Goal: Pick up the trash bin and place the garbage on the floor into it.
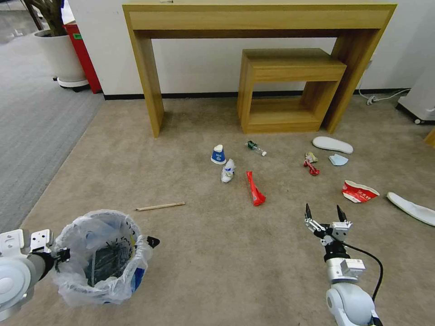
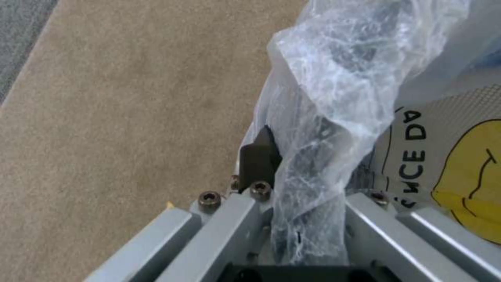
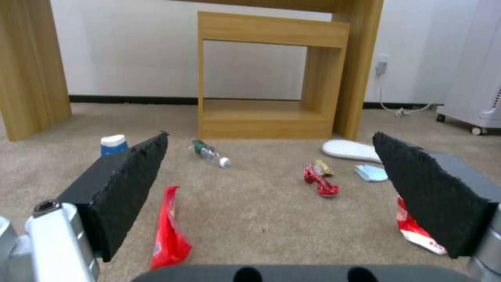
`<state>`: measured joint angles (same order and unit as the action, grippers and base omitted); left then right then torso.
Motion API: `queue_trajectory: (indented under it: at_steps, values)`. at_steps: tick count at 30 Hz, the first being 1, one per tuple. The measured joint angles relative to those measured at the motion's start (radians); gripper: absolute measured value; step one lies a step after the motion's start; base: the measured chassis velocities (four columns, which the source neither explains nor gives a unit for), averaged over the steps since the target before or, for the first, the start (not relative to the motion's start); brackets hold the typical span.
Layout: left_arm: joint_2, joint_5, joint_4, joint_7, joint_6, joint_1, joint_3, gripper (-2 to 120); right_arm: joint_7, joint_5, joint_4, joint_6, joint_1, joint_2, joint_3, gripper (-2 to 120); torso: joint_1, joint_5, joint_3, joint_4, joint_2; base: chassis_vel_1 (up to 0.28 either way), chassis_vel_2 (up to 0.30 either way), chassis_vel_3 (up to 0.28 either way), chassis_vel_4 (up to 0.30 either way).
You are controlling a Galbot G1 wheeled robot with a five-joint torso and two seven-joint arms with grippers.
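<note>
Head view: my left pincer [image 1: 61, 254] clenches the trash bin [image 1: 102, 258] by its rim near the floor's [image 1: 204, 253] grey-carpet edge, ready for carrying; my right pincer [image 1: 325, 213] hangs released, facing the garbage [image 1: 255, 188].

Beige-tan floor [image 1: 217, 253], grey ribbed carpet [image 1: 31, 117] beside it. Trash bin [image 1: 102, 258]: dark inside, blue side, clear crinkly bag w/ black print & yellow patch. Cup [image 1: 218, 155] blue-white, wrapper strip [image 1: 255, 188] red, bowl [image 1: 359, 191] red-white, mask [image 1: 338, 159] lt-blue, slippers [image 1: 333, 145] white.
</note>
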<state>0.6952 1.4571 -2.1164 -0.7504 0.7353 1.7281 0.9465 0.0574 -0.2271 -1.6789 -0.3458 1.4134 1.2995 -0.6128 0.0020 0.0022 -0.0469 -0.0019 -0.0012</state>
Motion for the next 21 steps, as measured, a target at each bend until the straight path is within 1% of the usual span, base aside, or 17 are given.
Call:
queue_trajectory:
  at_steps: [4, 21]
  values:
    - [0.001, -0.001, 0.0, 0.0, 0.0, 0.0, 0.001, 0, -0.002, 0.0, -0.001, 0.0, 0.002, -0.001, -0.001, 100, 0.0, 0.0, 0.0, 0.0, 0.0, 0.054, 0.06, -0.046, -0.051]
    - [0.007, -0.008, -0.005, 0.002, 0.0, 0.006, 0.003, 0, -0.012, 0.0, 0.0, -0.017, 0.002, 0.001, 0.0, 100, 0.0, 0.0, 0.0, 0.0001, 0.0, 0.005, 0.003, -0.006, -0.004]
